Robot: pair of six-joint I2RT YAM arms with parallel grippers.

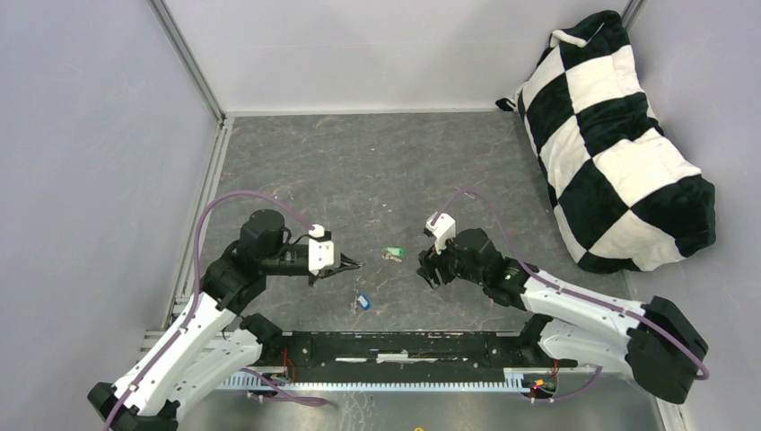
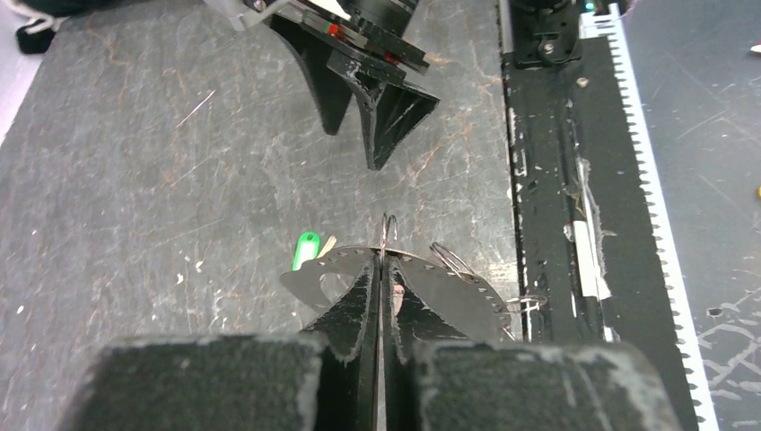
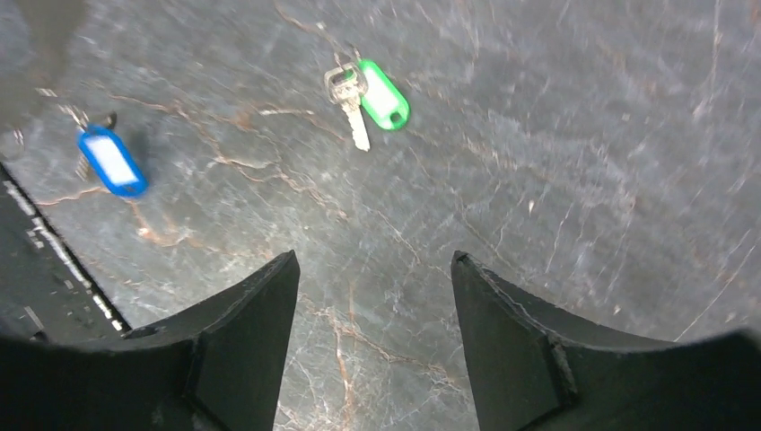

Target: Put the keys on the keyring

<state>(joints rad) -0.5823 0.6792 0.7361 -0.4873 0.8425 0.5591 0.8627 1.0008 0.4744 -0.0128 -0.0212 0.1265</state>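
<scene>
Okay, my left pincer [image 2: 381, 274] is clamped shut on the keyring [image 2: 388, 232], my right pincer [image 3: 372, 269] hangs wide open and empty over the bench [image 3: 583, 135], so I should drop onto the green key [image 3: 370, 97] just ahead, gripping its plastic head, blue key [image 3: 109, 160] after.

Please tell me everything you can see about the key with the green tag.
The green key is a small silver metal key joined at its head, by what looks like a small ring, to an oblong green plastic tag with rounded ends and a paler centre. It lies flat on the grey marbled table, the blade beside the tag, between the two arms and apart from the blue key. Only the table touches it; no gripper holds it.
</scene>
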